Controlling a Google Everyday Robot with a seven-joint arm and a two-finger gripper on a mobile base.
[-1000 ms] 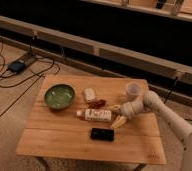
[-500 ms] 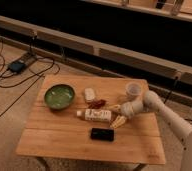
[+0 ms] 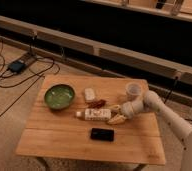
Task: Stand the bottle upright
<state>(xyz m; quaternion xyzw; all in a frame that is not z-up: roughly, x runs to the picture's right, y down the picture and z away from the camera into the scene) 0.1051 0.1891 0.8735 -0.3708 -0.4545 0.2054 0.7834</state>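
The bottle (image 3: pixel 95 114) lies flat on its side near the middle of the desk (image 3: pixel 64 140), cap end pointing to 9 o'clock. The hand (image 3: pixel 117 114) sits at the bottle's 3 o'clock end, touching or just beside it; it is open. Nothing but the hand's fingers has visibly shifted from the earlier frames. A green bowl (image 3: pixel 59 96) sits at 10 o'clock from the bottle, a white block (image 3: pixel 90 94) at 12, a translucent cup (image 3: pixel 133 91) at 2, and a black phone (image 3: pixel 102 134) at 6.
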